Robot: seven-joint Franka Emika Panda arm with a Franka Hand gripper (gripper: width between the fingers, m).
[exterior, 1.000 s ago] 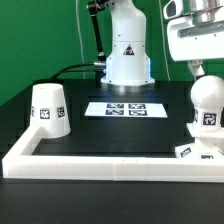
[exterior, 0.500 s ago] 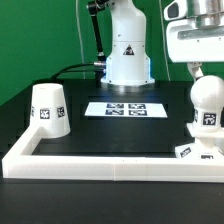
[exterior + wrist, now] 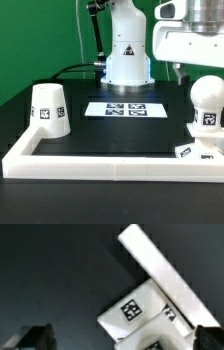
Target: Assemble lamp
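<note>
Our gripper [image 3: 178,68] hung in the upper right of the exterior frame, above and slightly behind the bulb, touching nothing. In the wrist frame we saw the two dark fingertips [image 3: 30,336] at the lower corners, well apart with black table and a tagged white part between them, so we judged the jaws spread and empty.

Nearest the exterior camera ran the long white border rail [image 3: 100,160], crossing the lower frame and turning back along the lower left. We took it for a fence that kept loose parts on the black table [image 3: 110,135].

Just behind the rail, at the lower right, sat the base [image 3: 203,150], flat and carrying tags on its edge. The bulb [image 3: 207,105] stood upright on it with its round head up; whether it was fully seated we could not tell. The wrist frame showed a tagged white part, probably the base [image 3: 140,314], lying just beside the rail [image 3: 165,274], which suggested it had been parked against the fence to steady it.

At the middle left, well apart from those two, the shade [image 3: 48,110] rested wide end down, a stable pose that left its narrow top free for a grasp. We judged it the part not yet fitted.

Farther back, at frame centre, lay the marker board [image 3: 125,109], and behind it stood the arm's white pedestal [image 3: 127,50].
</note>
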